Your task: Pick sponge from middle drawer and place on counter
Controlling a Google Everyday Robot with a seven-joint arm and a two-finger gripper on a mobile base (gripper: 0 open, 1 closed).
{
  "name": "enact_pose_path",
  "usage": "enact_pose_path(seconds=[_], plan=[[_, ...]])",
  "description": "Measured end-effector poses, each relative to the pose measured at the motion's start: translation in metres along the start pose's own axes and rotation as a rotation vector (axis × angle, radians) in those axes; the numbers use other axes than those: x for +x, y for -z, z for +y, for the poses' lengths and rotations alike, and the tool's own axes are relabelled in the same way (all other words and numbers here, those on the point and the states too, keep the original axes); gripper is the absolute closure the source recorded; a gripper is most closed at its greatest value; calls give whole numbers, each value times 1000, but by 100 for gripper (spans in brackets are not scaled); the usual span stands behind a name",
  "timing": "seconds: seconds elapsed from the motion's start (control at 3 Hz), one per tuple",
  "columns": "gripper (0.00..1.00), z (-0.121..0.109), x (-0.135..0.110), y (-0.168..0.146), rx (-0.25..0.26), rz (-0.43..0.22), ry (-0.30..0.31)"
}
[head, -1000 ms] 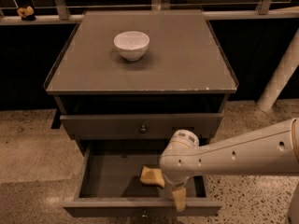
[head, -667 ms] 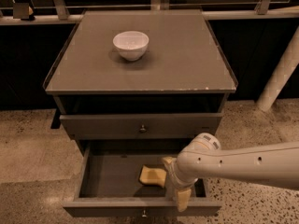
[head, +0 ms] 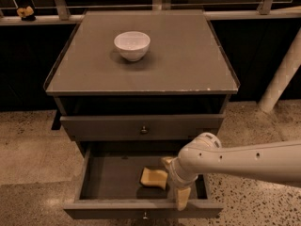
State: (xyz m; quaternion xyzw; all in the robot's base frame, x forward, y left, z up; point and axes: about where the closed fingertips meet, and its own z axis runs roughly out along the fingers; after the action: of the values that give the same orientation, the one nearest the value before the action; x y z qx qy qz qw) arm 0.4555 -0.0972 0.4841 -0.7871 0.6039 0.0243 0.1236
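Note:
The middle drawer (head: 108, 180) is pulled open and shows its dark floor. The pale-yellow sponge (head: 154, 177) lies flat on that floor, right of the middle. My gripper (head: 174, 180) reaches into the drawer from the right, just right of the sponge. It is open, with one yellowish finger (head: 166, 161) behind the sponge's right end and the other (head: 182, 197) near the drawer's front wall. The sponge's right edge lies at the mouth of the gap; I cannot tell whether it is touched. The grey counter (head: 174, 65) is the cabinet top above.
A white bowl (head: 132, 45) stands on the counter's back left. The top drawer front (head: 141, 126) with its knob is closed above the open drawer. A white post (head: 282, 74) stands on the right. Speckled floor surrounds the cabinet. A rail runs behind it.
My arm's wrist has shifted to the right, and the gripper sits slightly further right in the drawer. The sponge has stayed in place.

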Motion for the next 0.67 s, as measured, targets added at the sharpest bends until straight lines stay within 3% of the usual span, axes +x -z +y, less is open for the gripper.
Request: enact_pose_path(seconds=[0.33, 0.67], plan=[[0, -18, -5, -21, 25, -81, 26], [0, -32, -15, -36, 87, -155, 55]])
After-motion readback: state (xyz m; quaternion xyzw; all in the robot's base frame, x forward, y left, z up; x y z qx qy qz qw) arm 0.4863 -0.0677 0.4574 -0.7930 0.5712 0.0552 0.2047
